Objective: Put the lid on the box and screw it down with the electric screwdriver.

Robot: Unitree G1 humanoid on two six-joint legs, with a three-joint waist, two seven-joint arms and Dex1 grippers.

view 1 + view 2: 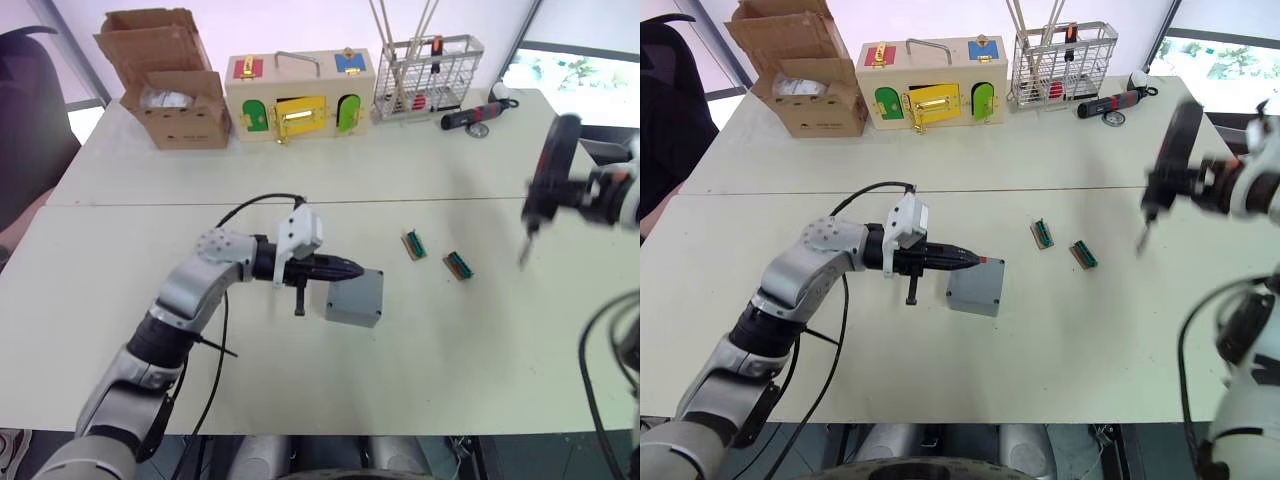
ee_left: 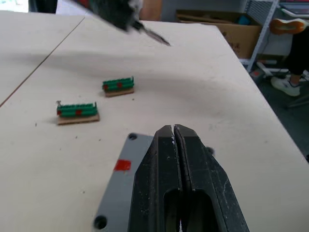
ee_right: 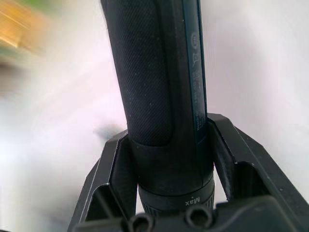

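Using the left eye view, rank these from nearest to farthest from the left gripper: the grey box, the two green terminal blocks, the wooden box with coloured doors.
1. The box, right under the left gripper.
2. The nearer green terminal block, to the robot's right of it.
3. The second terminal block, further right.
4. The wooden box with coloured doors, at the table's far edge.

Electric screwdriver (image 1: 548,180) motion-blurred; box (image 2: 118,193) partly hidden behind left gripper (image 2: 174,133), cut by frame edge.

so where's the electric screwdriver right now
The electric screwdriver is clamped in the right gripper, raised above the table's right side, bit pointing down, right of the two green connector blocks.
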